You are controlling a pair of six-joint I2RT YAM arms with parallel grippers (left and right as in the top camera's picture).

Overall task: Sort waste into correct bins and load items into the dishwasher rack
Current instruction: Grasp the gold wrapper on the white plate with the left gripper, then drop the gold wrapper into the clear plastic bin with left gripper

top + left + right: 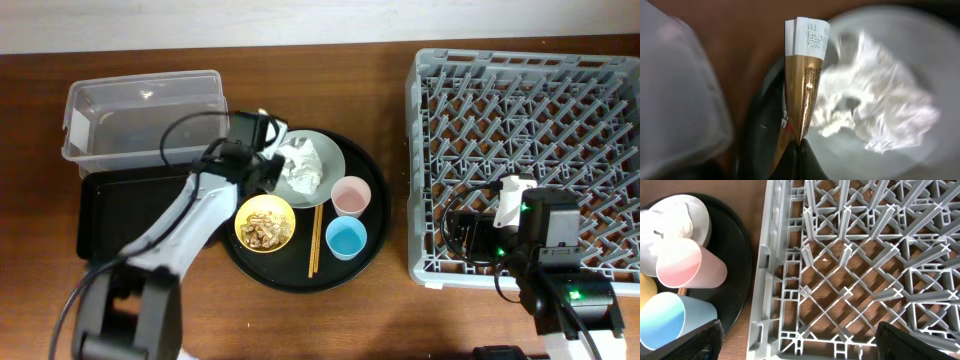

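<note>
The gold-brown wrapper is pinched at its lower tip by the left claw, whose jaws are closed to a narrow slit on it. Its long axis runs straight up the left wrist frame, with a white printed label at the top. To its right a crumpled white napkin lies on the grey-green plate. In the overhead frame this claw is placed at the plate's left edge, and both bins lie leftward of it: the clear tub at upper left, the shallow black tray at lower left. The left arm is judged much the nearer. The right claw is held wide open and empty over the dishwasher rack.
</note>
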